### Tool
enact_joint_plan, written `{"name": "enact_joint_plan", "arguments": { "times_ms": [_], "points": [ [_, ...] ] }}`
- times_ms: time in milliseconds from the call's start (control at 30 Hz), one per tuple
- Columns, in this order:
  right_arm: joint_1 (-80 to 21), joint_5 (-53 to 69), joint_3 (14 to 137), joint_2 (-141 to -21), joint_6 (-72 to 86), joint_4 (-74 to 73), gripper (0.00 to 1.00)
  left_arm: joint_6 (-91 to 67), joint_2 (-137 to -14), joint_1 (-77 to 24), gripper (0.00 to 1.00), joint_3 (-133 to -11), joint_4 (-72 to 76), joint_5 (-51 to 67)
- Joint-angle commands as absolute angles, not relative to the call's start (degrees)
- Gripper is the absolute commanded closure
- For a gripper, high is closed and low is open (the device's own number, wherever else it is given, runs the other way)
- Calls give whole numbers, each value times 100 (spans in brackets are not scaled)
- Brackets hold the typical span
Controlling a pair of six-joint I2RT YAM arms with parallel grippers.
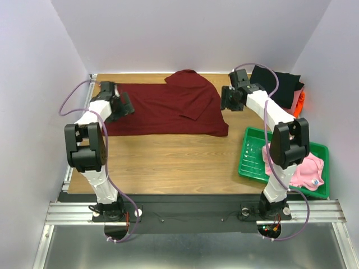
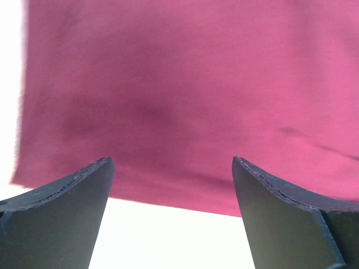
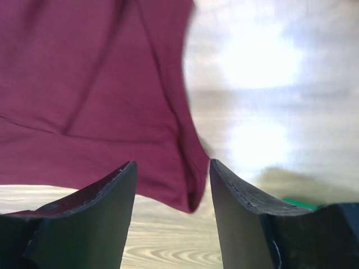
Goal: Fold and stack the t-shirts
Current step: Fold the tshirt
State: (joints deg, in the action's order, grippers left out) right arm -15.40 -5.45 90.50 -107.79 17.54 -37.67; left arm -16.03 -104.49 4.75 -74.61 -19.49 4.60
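Observation:
A dark maroon t-shirt [image 1: 168,109] lies spread across the back of the table, its top right part folded over. My left gripper [image 1: 124,105] hovers at the shirt's left edge, open; the left wrist view shows its jaws [image 2: 171,159] wide apart with maroon cloth [image 2: 185,95] beyond them. At the shirt's right edge my right gripper [image 1: 229,100] is open too. The right wrist view has a corner of the shirt [image 3: 188,190] beyond the gap of the right gripper [image 3: 173,161], touching neither finger. A light pink t-shirt [image 1: 307,168] lies in the tray.
A folded black t-shirt [image 1: 275,83] sits at the back right corner with an orange one [image 1: 302,101] peeking out beside it. The green plastic tray [image 1: 252,157] stands at the right, near the right arm's base. White walls close in the table on three sides.

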Motion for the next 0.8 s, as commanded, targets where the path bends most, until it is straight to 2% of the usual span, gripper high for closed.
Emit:
{"name": "enact_joint_plan", "arguments": {
  "times_ms": [0,400,767],
  "points": [
    [-1714,-28,9763,-11169,1363,-3674,39,-1784,-10116,-342,1,-8120,-2066,193],
    [-2355,966,11012,-12550,1502,-3437,44,-1986,-10397,-1142,1,-7920,-1661,1502],
    [-2443,1125,11030,-12902,1556,-3437,46,-2153,-10924,-1503,1,-7831,-1336,2065]
  ]
}}
